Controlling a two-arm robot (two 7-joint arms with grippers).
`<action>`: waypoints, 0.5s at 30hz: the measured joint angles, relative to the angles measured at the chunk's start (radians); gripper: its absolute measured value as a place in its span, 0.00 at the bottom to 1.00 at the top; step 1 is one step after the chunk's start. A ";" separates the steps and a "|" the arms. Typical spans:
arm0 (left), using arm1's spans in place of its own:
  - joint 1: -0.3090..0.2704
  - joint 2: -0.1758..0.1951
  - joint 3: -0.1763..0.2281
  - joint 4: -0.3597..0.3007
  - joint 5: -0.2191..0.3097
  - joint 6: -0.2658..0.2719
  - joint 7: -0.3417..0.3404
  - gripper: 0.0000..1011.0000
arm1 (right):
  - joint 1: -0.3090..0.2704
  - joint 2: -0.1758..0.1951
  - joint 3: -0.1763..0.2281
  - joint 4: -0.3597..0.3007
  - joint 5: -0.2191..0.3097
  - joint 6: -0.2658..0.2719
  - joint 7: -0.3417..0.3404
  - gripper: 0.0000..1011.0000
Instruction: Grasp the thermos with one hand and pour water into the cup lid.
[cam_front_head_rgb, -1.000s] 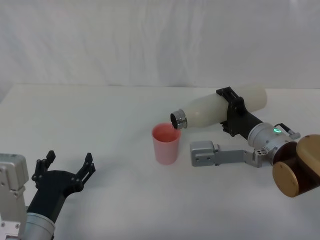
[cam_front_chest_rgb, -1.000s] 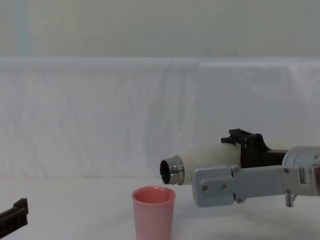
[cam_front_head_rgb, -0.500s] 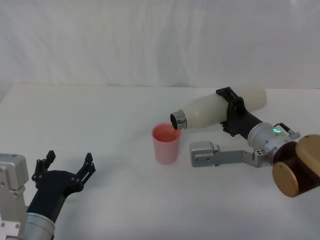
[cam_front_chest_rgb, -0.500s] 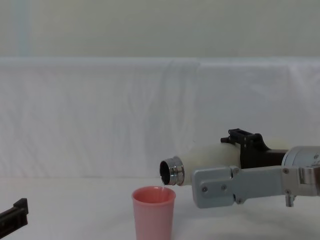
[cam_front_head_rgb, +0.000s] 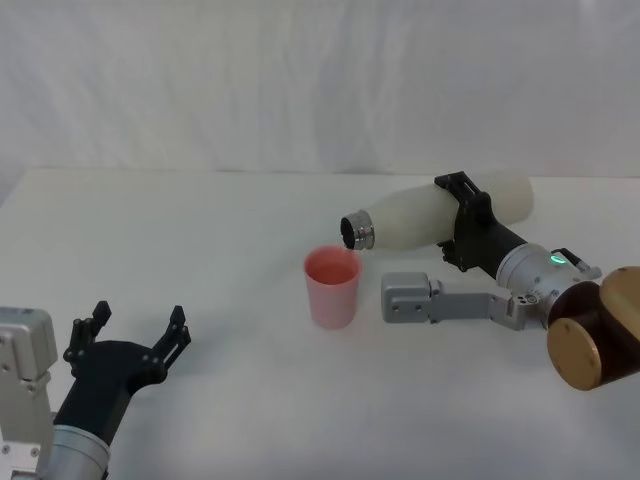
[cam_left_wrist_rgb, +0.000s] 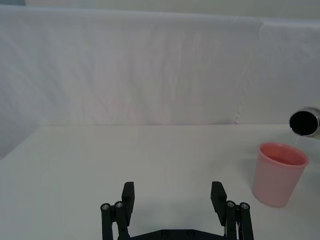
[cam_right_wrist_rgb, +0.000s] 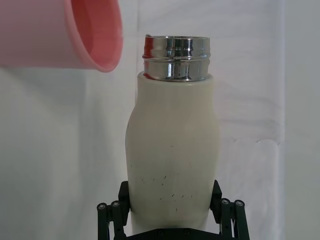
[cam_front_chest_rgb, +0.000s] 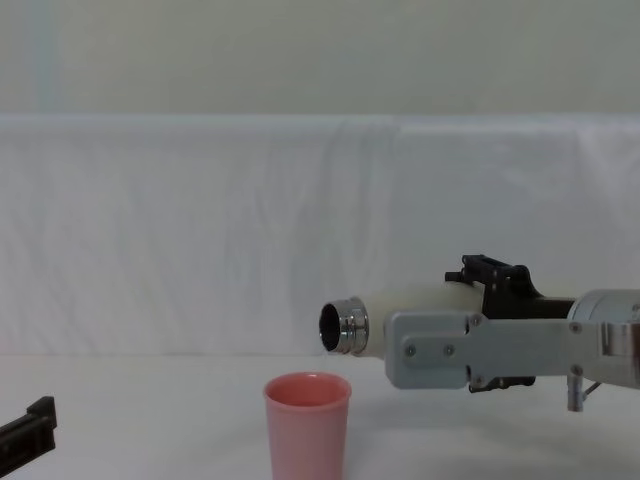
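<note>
Thermos first: in the head view the tall cream-white cylindrical thermos (cam_front_head_rgb: 435, 213) with its shiny threaded steel neck lies almost level in the air, to the right of the small salmon-pink plastic cup lid (cam_front_head_rgb: 332, 287), mouth aimed at it and hanging just above its far right rim. The right claw (cam_front_head_rgb: 467, 232) pinches the bottle around the body, well back from the neck, which leaves the mouth free over the cup lid. The cup lid stands upright on the white desk (cam_front_head_rgb: 200, 240), open end up to catch water. The left claw (cam_front_head_rgb: 132, 340) hovers low over the desk, well to the left of the cup lid, black fingers spread and empty; it seems parked, since one arm does the pouring.

From the left wrist view, the spread claw (cam_left_wrist_rgb: 173, 200) faces across the desk, with the cup lid (cam_left_wrist_rgb: 279, 173) far off and the thermos's dark mouth (cam_left_wrist_rgb: 304, 122) just above it.

The right wrist view looks along the bottle (cam_right_wrist_rgb: 172, 155), its body pressed between the claw's fingers (cam_right_wrist_rgb: 111, 212); the cup lid's rim (cam_right_wrist_rgb: 95, 35) sits just beside the steel neck.

In the chest view the thermos (cam_front_chest_rgb: 410, 310) is about horizontal, neck a little above and slightly right of the cup lid (cam_front_chest_rgb: 307, 425). No stream is visible, so I judge the pour paused or over at this tilt.
</note>
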 joint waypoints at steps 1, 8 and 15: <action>0.000 0.000 0.000 0.000 0.000 0.000 0.000 0.99 | 0.000 0.000 0.000 0.000 0.000 0.000 0.000 0.94; 0.000 0.000 0.000 0.000 0.000 0.000 0.000 0.99 | -0.014 -0.011 0.034 -0.004 0.054 -0.007 -0.005 0.94; 0.000 0.000 0.000 0.000 0.000 0.000 0.000 0.99 | -0.049 -0.041 0.108 -0.018 0.178 -0.022 -0.009 0.94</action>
